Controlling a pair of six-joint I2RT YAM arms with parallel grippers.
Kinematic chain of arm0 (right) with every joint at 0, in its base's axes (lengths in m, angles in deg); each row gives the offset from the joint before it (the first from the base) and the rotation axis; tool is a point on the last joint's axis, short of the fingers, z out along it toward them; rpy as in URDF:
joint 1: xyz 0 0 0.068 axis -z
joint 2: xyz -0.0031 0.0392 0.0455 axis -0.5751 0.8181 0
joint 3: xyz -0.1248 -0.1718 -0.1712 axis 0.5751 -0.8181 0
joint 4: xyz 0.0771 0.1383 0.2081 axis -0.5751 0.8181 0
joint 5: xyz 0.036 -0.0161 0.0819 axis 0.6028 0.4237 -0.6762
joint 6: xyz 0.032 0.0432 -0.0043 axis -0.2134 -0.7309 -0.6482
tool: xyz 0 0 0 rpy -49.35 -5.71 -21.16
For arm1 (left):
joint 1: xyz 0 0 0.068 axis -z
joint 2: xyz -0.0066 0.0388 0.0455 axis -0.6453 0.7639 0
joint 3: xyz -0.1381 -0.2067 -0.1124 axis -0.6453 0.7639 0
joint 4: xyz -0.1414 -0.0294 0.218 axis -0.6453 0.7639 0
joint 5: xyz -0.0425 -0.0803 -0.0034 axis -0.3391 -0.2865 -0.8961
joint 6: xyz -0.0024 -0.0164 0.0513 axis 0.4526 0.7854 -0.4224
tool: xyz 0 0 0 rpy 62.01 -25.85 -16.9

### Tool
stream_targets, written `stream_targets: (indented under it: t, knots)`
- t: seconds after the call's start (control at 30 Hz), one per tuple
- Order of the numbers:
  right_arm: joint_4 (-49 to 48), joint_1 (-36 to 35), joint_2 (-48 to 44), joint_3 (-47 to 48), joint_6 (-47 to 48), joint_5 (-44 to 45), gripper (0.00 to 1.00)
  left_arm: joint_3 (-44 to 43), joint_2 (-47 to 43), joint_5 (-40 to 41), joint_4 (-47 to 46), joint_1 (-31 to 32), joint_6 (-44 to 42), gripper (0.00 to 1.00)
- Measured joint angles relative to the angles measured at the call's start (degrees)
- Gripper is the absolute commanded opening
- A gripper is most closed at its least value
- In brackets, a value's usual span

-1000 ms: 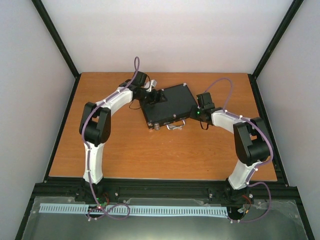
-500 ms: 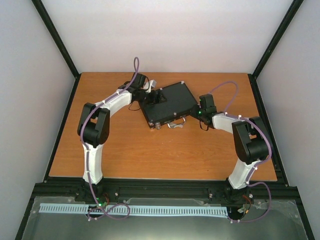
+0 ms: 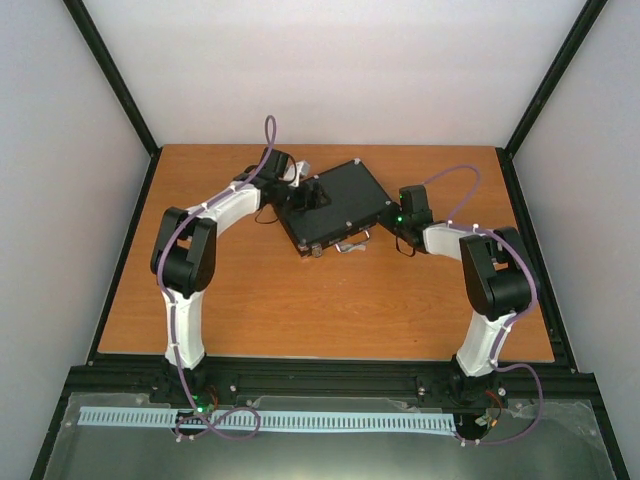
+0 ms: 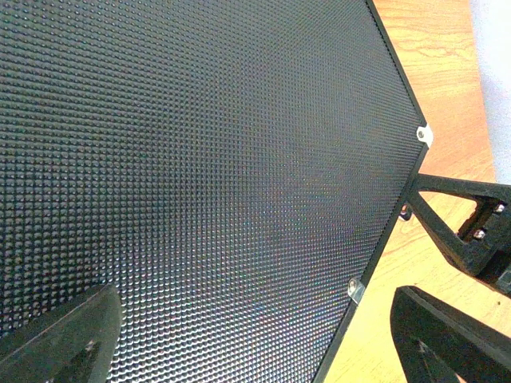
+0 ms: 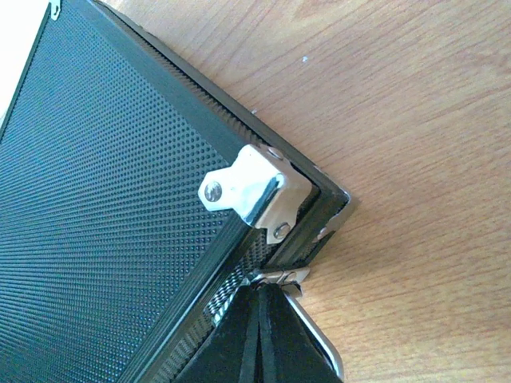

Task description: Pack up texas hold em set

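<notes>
- Top view: the black case (image 3: 340,200) lies shut on the table (image 3: 300,310), toward the far side and turned a bit. What is in it cannot be seen. The left gripper (image 3: 312,192) is over the case's left part. The right gripper (image 3: 388,218) is at its right corner.
- Left wrist: the left fingers (image 4: 68,335) are wide apart and hold nothing. One is over the bumpy case top. The other is past the edge, over the table. I cannot tell if they touch the case.
- Right wrist: the right fingers (image 5: 239,343) are pressed together, with only a thin line between them. Their tips touch the case's edge, beside a silver corner (image 5: 247,187).
</notes>
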Motion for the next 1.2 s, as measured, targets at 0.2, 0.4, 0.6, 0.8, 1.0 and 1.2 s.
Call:
stream_targets:
  t: [0.2, 0.4, 0.6, 0.8, 1.0, 1.2]
  knots:
    - [-0.37, 0.09, -0.39, -1.07, -1.86, -0.46, 0.03, 2.14, -1.46, -0.15, -0.39, 0.00, -0.04, 0.95]
    - [2.54, 0.04, -1.07, -6.27, -2.73, -1.27, 0.03, 3.78, -2.69, -0.26, -0.35, 0.02, -0.09, 0.95]
    - [5.20, 0.04, -1.27, -5.18, -1.38, -0.83, 0.03, 4.35, -3.04, -0.44, -0.72, 0.00, -0.04, 0.95]
    - [11.37, 0.50, -4.46, -5.77, -1.36, 0.76, 0.03, 5.44, -3.78, -0.42, -1.29, 0.00, 0.02, 0.95]
    - [13.42, 4.33, -5.29, -6.05, -1.29, -1.55, 0.03, 5.97, -4.07, -0.55, -1.49, 0.00, 0.04, 0.95]
    - [11.28, 5.22, -1.03, -1.92, -0.48, -6.03, 0.03, 7.26, -4.57, -0.70, -3.19, 0.00, 0.57, 0.95]
